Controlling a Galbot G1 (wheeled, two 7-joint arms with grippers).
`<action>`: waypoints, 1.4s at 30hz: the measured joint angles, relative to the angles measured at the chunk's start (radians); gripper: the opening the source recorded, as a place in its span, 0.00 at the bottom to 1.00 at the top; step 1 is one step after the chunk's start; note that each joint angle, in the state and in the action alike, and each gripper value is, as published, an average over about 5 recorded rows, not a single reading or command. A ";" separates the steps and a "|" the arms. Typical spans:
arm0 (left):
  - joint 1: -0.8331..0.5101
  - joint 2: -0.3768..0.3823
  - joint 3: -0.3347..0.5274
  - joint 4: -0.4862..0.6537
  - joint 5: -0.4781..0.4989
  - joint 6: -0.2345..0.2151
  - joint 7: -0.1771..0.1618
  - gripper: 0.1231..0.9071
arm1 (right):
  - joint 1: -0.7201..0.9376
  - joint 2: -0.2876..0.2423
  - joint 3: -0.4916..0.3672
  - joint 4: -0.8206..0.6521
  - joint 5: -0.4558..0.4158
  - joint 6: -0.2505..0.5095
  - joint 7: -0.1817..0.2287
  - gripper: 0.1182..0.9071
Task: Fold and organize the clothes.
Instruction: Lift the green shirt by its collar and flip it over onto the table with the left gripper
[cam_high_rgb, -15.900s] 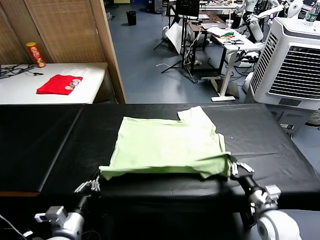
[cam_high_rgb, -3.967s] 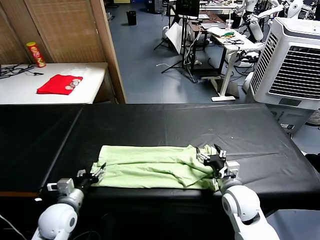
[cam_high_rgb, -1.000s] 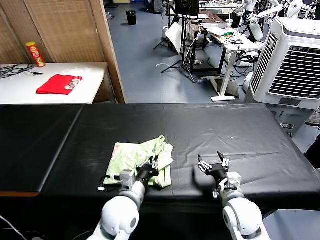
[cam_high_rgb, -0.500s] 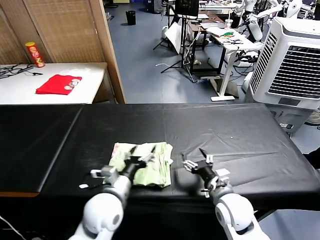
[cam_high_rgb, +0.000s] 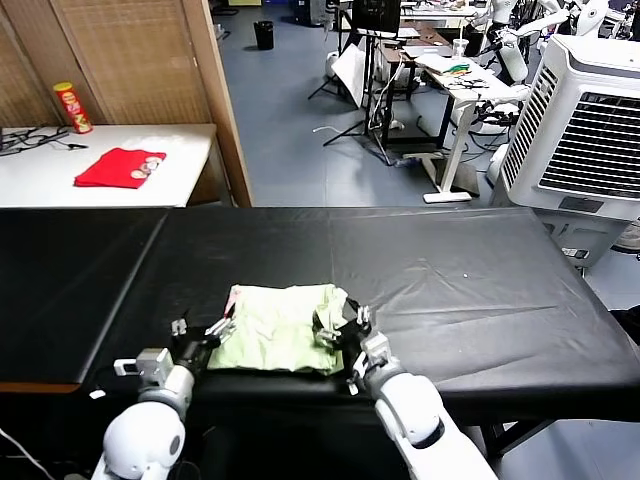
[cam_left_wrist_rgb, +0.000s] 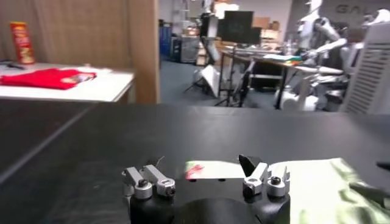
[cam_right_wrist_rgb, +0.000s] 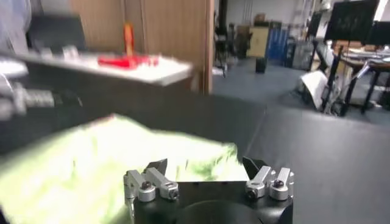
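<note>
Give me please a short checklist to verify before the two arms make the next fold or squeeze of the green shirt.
1. The shirt lies as a compact folded bundle on the black table: ok.
2. Left gripper is at the shirt's left edge, fingers open, holding nothing: ok.
3. Right gripper is at the shirt's right edge, fingers open: ok.
4. Fabric free of the right fingers: cannot tell; in the head view they overlap the cloth's edge.
5. Folded edges are even: not ok; the right side looks bunched and a pink patch shows at the far left corner.
6. Bundle well back from the table's near edge: not ok; it lies close to it.
</note>
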 joint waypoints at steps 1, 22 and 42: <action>0.000 -0.003 -0.003 0.006 -0.006 -0.004 0.005 0.86 | -0.005 0.004 0.001 0.001 0.001 0.010 0.009 0.86; -0.021 -0.023 -0.046 0.148 -0.408 -0.024 0.071 0.83 | -0.135 -0.006 0.116 0.194 0.137 0.087 0.004 0.86; -0.018 -0.017 -0.073 0.128 -0.399 -0.015 0.042 0.01 | -0.177 0.018 0.164 0.207 0.093 0.092 0.015 0.86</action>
